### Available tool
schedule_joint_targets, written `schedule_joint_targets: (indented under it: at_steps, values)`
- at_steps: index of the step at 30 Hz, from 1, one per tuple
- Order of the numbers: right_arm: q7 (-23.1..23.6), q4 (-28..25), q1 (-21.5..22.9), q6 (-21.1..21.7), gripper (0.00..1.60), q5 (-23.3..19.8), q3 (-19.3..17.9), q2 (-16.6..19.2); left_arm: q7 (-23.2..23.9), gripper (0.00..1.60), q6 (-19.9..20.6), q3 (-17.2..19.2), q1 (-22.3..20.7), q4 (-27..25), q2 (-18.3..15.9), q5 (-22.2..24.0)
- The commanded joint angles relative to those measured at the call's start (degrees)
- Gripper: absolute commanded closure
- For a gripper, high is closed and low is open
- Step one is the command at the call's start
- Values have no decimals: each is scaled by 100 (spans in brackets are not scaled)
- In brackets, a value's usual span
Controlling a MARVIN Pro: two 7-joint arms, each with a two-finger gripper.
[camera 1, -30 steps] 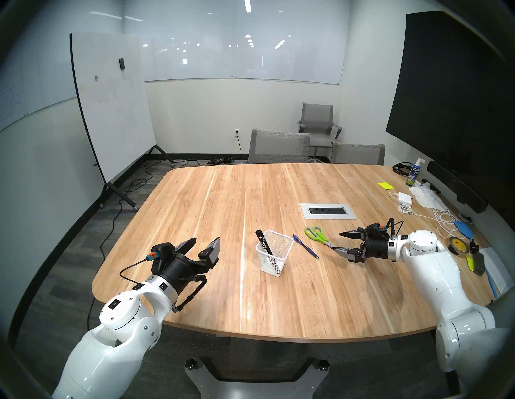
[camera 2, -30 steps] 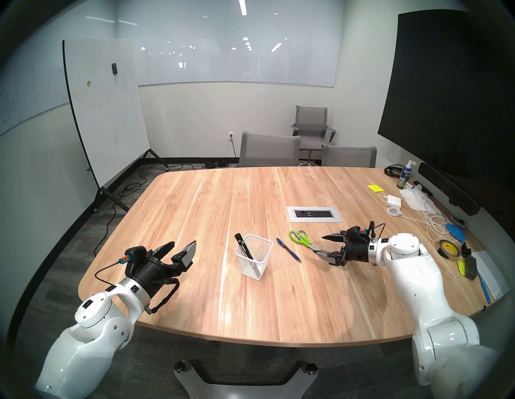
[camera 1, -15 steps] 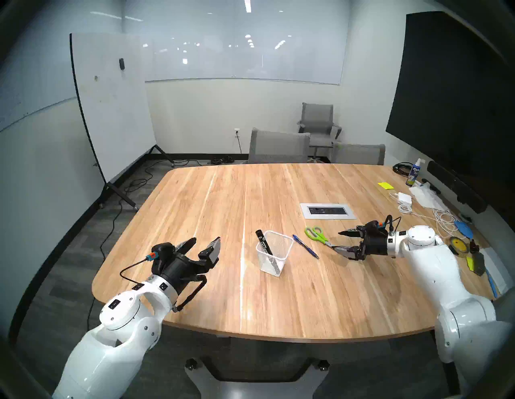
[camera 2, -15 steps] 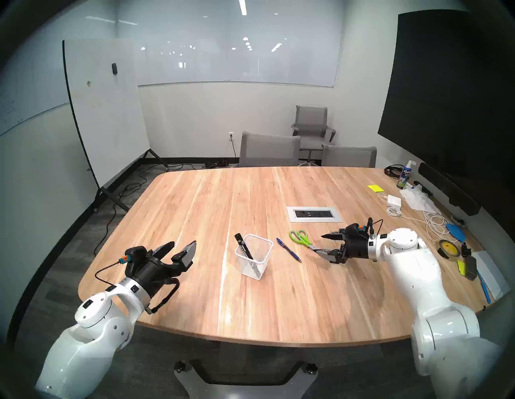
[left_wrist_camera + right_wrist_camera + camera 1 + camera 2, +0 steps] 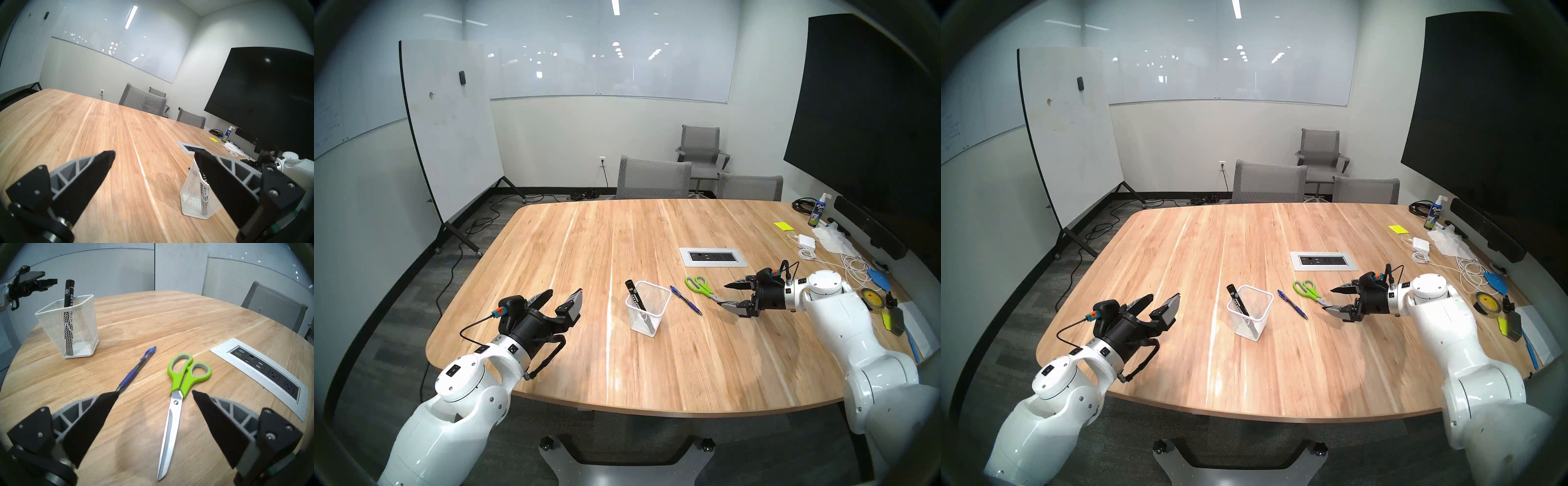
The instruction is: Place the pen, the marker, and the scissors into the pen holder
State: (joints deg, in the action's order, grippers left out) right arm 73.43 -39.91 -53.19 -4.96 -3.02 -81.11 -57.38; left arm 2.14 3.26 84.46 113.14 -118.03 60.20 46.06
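While the marker (image 5: pixel 68 299) stands in the holder (image 5: pixel 51 310), your right gripper (image 5: pixel 154 393) hangs spread and empty over the scissors (image 5: pixel 180 383); the pen (image 5: pixel 136 369) lies between. Your left gripper (image 5: pixel 563 295) is spread, empty too.

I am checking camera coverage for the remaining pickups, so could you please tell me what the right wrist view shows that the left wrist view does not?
Only the right wrist view shows the scissors lying flat with closed blades, and the whole blue pen beside them; it also shows the left hand open in the distance.

Only the left wrist view shows the yellow sticky notes and the spray bottle at the far edge.

Both show the white mesh pen holder with the black marker standing in it, and the power outlet panel set in the wooden table.
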Motion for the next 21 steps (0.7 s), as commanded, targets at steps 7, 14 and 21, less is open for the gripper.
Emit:
schedule_joint_targets:
  at_steps: [7, 14, 21]
  values:
    - [168, 209, 471, -20, 0, 142, 130, -59, 0, 0, 3, 20, 7, -130, -3, 6]
    - [188, 475, 641, -119, 0, 261, 190, -79, 2, 0, 4, 21, 7, -130, 0, 5]
    - [162, 708, 846, -202, 0, 389, 231, -144, 5, 0, 3, 21, 5, -127, 2, 3]
